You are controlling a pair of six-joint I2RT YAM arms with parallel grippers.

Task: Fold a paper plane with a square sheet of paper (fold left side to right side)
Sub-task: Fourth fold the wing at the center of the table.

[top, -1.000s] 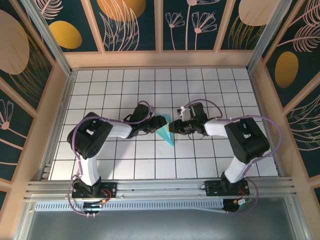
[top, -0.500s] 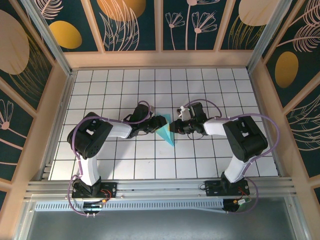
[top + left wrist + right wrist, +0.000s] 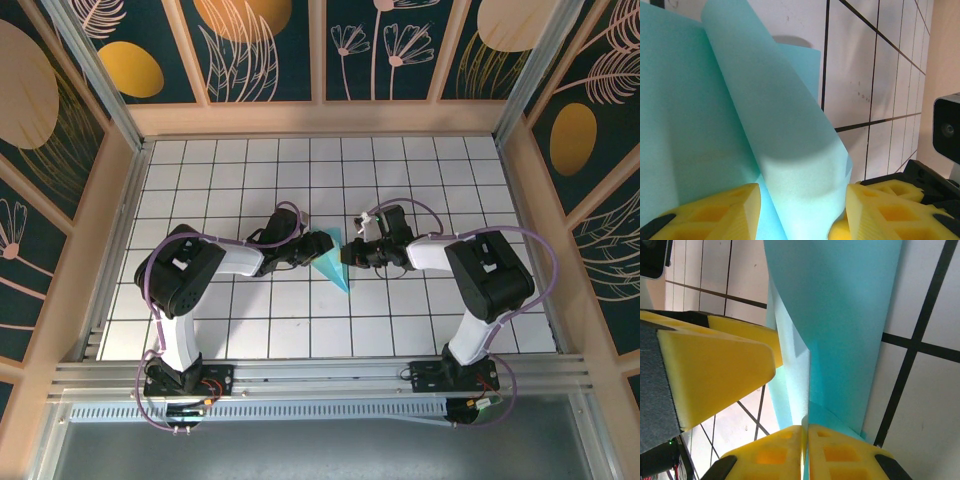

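Near the middle of the desk (image 3: 250, 330), the square sheet of paper (image 3: 332, 270) lies between the two arms, showing from above as a narrow cyan wedge pointing toward the near edge. The left gripper (image 3: 322, 243) and right gripper (image 3: 347, 252) face each other across its upper end, almost touching.

From the right wrist, the right gripper (image 3: 805, 440) has its yellow fingers pressed together, with an edge of the paper (image 3: 840, 315) pinched in the seam between them. From the left wrist, the left gripper (image 3: 802, 215) has its fingers apart, with a bowed flap of the paper (image 3: 715, 100) rising between them. Whether they press that flap cannot be told.

The step in hand looks like carrying one layer over for a fold. The flap is curved, not creased. The next move probably calls for laying the pinched edge squarely onto the layer beneath while the other arm steadies the sheet, then flattening the bow into a crease.
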